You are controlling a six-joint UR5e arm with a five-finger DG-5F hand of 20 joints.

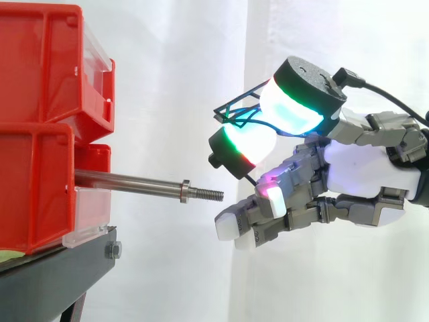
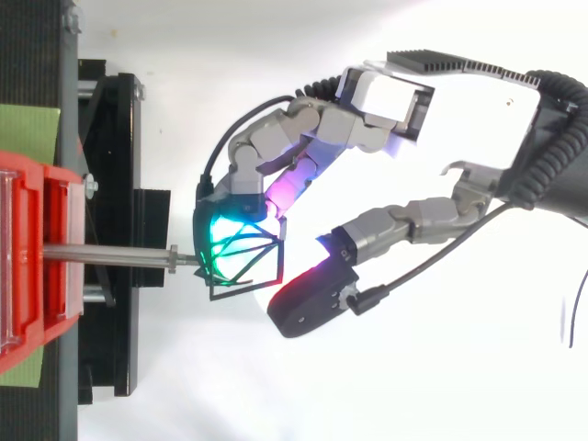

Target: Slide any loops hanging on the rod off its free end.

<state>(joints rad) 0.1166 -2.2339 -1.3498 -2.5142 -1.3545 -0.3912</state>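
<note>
Pinched a black wire loop (image 1: 234, 107) between glowing fingertips (image 1: 288, 111) of the robot hand (image 1: 365, 168), mid-frame, just up-right of the rod (image 1: 127, 180), clear of its threaded end.

A bare steel rod (image 2: 110, 254) juts rightward from the red plastic bin (image 2: 37, 276) over the black stand (image 2: 110, 138). Just past its threaded free end, the hand (image 2: 322, 129) pinches a thin black wire loop (image 2: 246, 264) at a green-glowing fingertip (image 2: 219, 241).
</note>
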